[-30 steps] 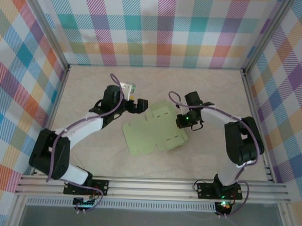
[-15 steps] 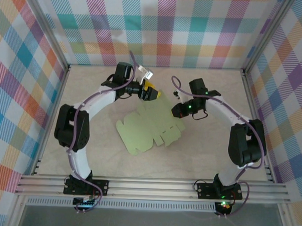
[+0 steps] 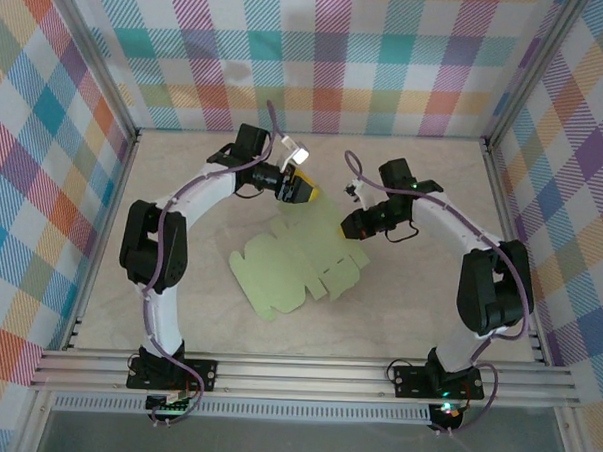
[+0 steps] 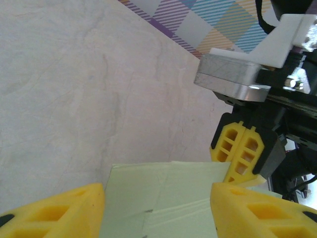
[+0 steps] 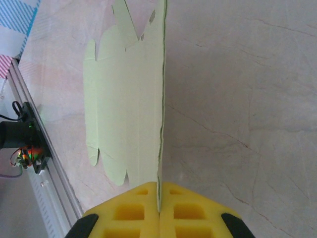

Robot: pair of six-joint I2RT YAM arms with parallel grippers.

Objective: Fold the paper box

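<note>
Fingers point(image 5: 133, 213) of the right gripper point(image 5: 159, 191) are pressed together on one edge of the paper box point(image 5: 124, 109), with the thin card caught in the seam between the two yellow pads. In the right wrist view the pale green sheet runs away from the grip with its broad face in view. It is unfolded, and its rounded flaps point toward the rail point(image 5: 44, 183). From above, the right gripper sits partway along the right edge of the paper box. That edge is lifted off the table point(image 3: 398, 310), while the rest of the sheet slopes down and lies flat toward the near left, between the two arms.

The left gripper point(image 3: 305, 190) hovers just beside the far end of the same raised edge, facing the right gripper. Its yellow fingers point(image 4: 54, 210) stand apart, open, with part of the sheet showing between them. Whether either pad touches the card cannot be told. In the left wrist view the right gripper's closed fingers appear just beyond, clamped on the sheet's edge.

Both arms arc in from the near edge, the left reaching up the left side and the right bent at the right side. Plaid walls point(image 3: 319, 57) enclose the table.
</note>
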